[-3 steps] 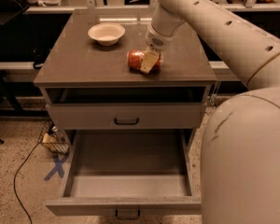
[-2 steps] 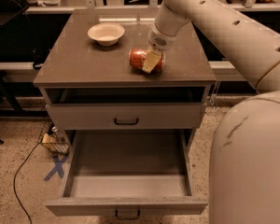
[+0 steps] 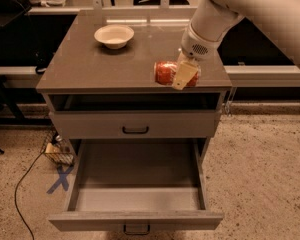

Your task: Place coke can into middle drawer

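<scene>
Glossy orange-red metal coke can (image 3: 165, 73), clasped at right front of cabinet top (image 3: 90, 66) by matt cream plastic gripper (image 3: 183, 73); cabinet top smooth, faintly sheened grey; middle drawer (image 3: 140, 166) smooth matt grey.

Claw (image 3: 183, 77) at coke can (image 3: 165, 73), right of bowl (image 3: 114, 35), above middle drawer (image 3: 140, 196).

The claw (image 3: 183, 74) grips the coke can (image 3: 164, 73) at the worktop's (image 3: 85, 69) front right edge. Below, the middle drawer (image 3: 140, 171) stands pulled out, open to reach from above and in front. The white bowl (image 3: 114, 35) sits well apart, rear left.
</scene>
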